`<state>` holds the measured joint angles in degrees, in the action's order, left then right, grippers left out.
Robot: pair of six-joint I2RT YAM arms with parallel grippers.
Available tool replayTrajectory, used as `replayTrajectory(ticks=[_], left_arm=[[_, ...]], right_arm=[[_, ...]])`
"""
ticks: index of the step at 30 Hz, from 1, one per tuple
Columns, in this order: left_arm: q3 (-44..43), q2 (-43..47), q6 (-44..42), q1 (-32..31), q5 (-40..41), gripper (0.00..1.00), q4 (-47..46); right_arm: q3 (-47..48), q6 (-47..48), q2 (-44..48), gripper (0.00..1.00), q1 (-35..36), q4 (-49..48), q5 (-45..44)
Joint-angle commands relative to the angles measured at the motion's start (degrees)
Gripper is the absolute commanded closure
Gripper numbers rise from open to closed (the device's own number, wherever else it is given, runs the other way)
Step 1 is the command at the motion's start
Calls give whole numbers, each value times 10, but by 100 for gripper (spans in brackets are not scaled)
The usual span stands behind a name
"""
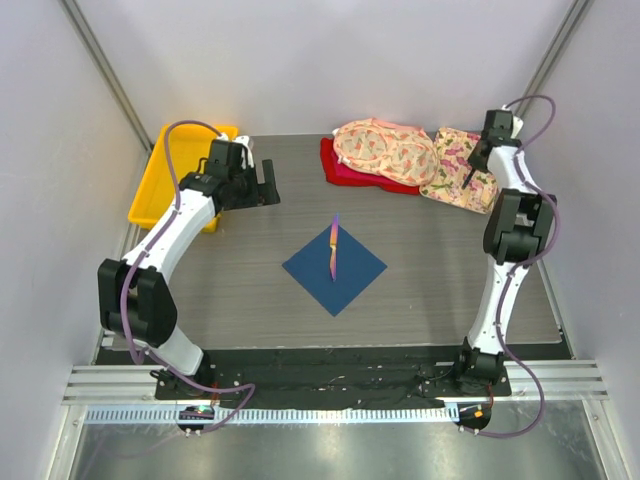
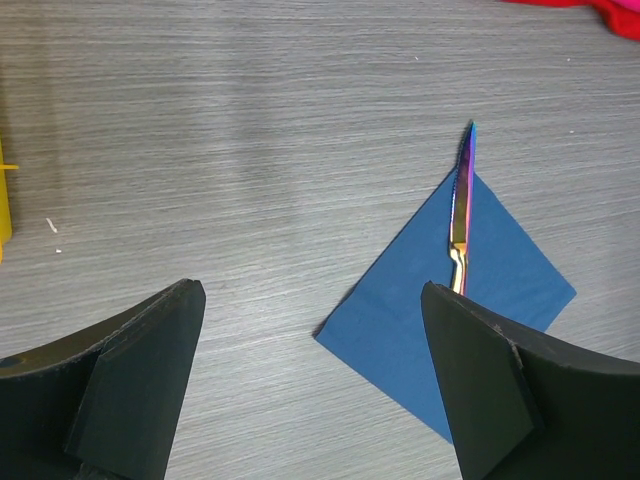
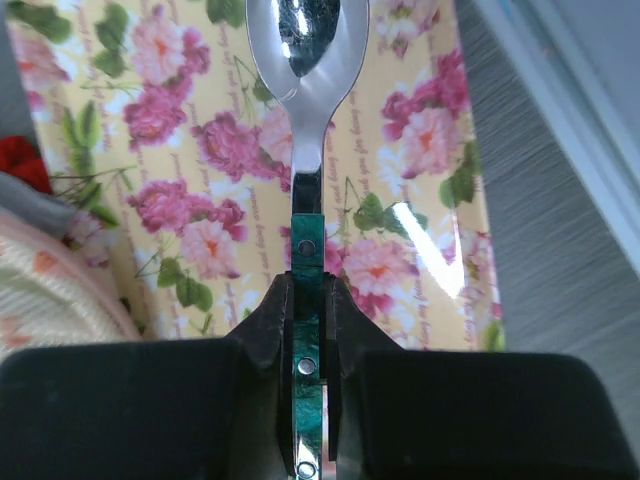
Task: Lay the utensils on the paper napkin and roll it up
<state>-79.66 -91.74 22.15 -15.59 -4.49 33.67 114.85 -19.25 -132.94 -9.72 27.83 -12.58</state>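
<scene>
Navy napkin [image 1: 334, 266] at centre, iridescent knife [image 1: 335, 247] lying on it; we're seeing right gripper [image 3: 308, 310] clamping green-handled spoon [image 3: 307, 150] at 2 o'clock, left gripper [image 2: 310, 300] gaping at 10.

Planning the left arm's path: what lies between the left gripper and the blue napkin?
Nothing but bare table, as the top view shows. The left gripper is open; a knife lies on the napkin.

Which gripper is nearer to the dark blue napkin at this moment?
Left. The left gripper hangs open just beyond the far-left side of the paper napkin. The right gripper is farther off, over the floral cloth at the far right, holding a spoon.
</scene>
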Motion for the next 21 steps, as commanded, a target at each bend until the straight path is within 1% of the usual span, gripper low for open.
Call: replayTrajectory(ticks=[1,3,5,6,7,8,9,10,11,12,13,14,15,16,17,20,21], left_arm=[[-9,28,3,5,3,5,-21],[-1,38,1,5,5,4,-30],[6,51,0,7,10,0,-34],[9,55,-1,7,11,0,-37],[14,59,0,10,6,0,-40],[16,65,1,14,3,0,-41],[19,70,7,18,-5,0,-41],[26,73,14,22,-13,0,-47],[30,77,20,31,-27,0,-51],[35,85,29,35,-38,0,-56],[42,89,33,38,-44,0,-60],[48,95,36,43,-54,0,-71],[53,103,41,44,-57,0,-76],[57,107,42,45,-59,0,-83],[64,109,45,44,-61,0,-88],[74,116,47,45,-62,0,-94],[78,118,48,46,-62,0,-98]], right_arm=[[-31,46,130,99,-3,-30,79],[-59,46,177,99,-3,-23,113],[-111,50,233,99,6,-18,171],[-133,50,255,99,10,-17,185],[-178,50,276,99,23,-18,199],[-201,47,295,99,31,-20,228],[-224,44,334,99,41,-22,236],[-269,39,353,99,55,-23,240],[-293,28,372,99,84,-26,237],[-318,22,404,99,97,-30,236],[-368,18,421,99,128,-36,231],[-393,8,438,99,171,-62,224],[-420,5,465,99,192,-76,211],[-462,-2,474,99,212,-89,198],[-478,-13,480,99,253,-107,186],[-513,-61,477,99,303,-118,141],[-518,-80,473,99,331,-123,129]])
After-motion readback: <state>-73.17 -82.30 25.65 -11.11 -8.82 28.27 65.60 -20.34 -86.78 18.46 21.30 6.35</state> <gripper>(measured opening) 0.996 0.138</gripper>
